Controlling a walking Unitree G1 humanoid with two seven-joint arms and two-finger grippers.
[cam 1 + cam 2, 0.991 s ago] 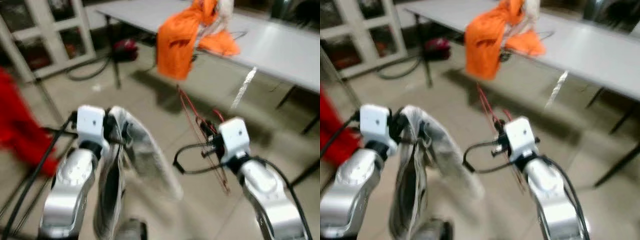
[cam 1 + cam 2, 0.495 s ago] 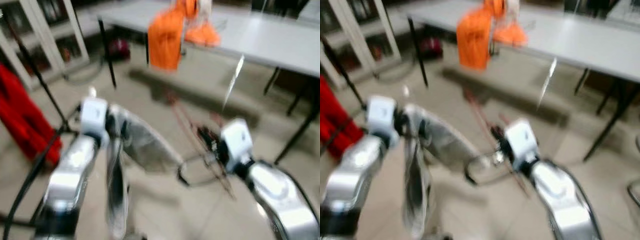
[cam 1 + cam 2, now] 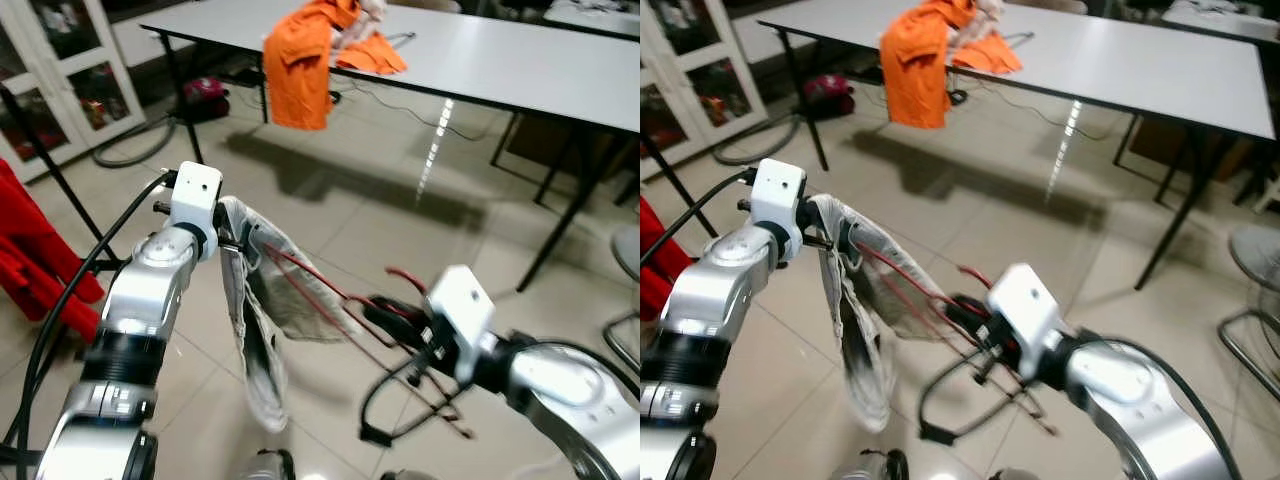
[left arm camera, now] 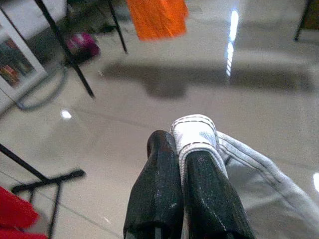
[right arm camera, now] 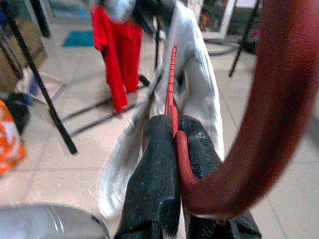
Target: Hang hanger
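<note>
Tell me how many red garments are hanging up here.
1. A red garment hangs on the rack to the robot's left, also at the left edge of the left eye view; more could be hidden out of frame.

The floor [image 3: 340,200] across the middle of the frame is glossy pale tile, mirroring a light streak. The long surface [image 3: 520,60] along the top looks smooth, matt and pale grey, on thin black metal legs. On it at upper centre lies soft orange cloth [image 3: 295,60]. The grey garment [image 3: 262,330] at centre left is limp woven cloth with stitched seams. The red hanger [image 5: 279,99] is smooth and faintly glossy, likely plastic. Left hand [image 4: 180,174] and right hand [image 5: 174,174] have matt black, slightly grainy fingers; the arms are brushed silver metal with white plastic housings
</note>
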